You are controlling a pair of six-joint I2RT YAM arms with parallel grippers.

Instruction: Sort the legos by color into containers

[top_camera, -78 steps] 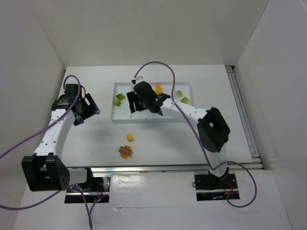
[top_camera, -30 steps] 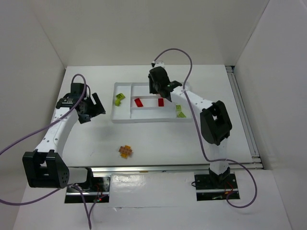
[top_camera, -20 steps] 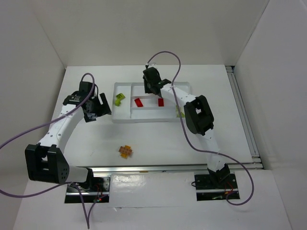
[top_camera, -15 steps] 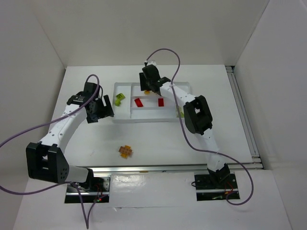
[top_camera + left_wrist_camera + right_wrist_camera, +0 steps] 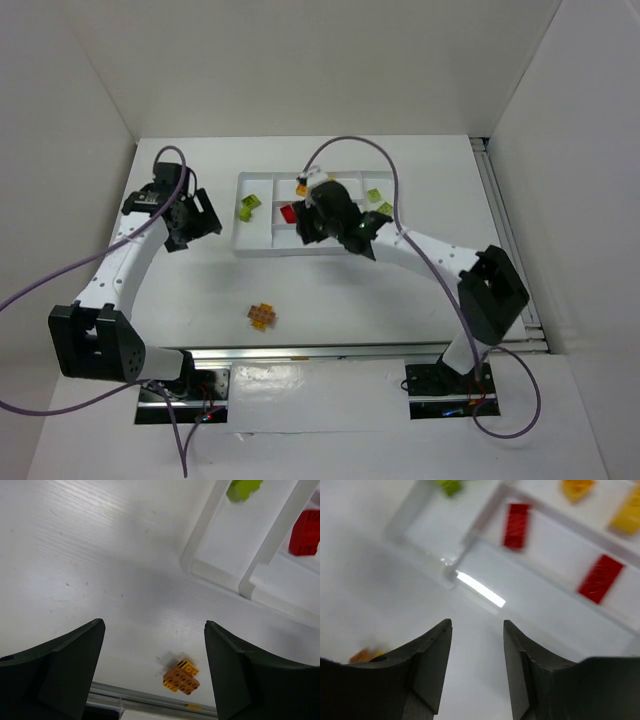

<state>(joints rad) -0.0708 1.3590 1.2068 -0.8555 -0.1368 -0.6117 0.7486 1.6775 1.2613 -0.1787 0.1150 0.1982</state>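
The white tray holds a green lego in its left compartment, a red lego in the middle, an orange one behind it, and pale green ones at the right. An orange-yellow lego cluster lies on the table in front. My right gripper hovers open and empty over the tray's front edge; its wrist view shows two red legos and yellow ones. My left gripper is open and empty left of the tray, above bare table.
White walls enclose the table on three sides. A metal rail runs along the near edge, and another along the right side. Purple cables loop over both arms.
My right gripper has pulled back from the tray's back compartment to its front edge, leaving an orange lego there. My left gripper has drifted slightly left, away from the tray.
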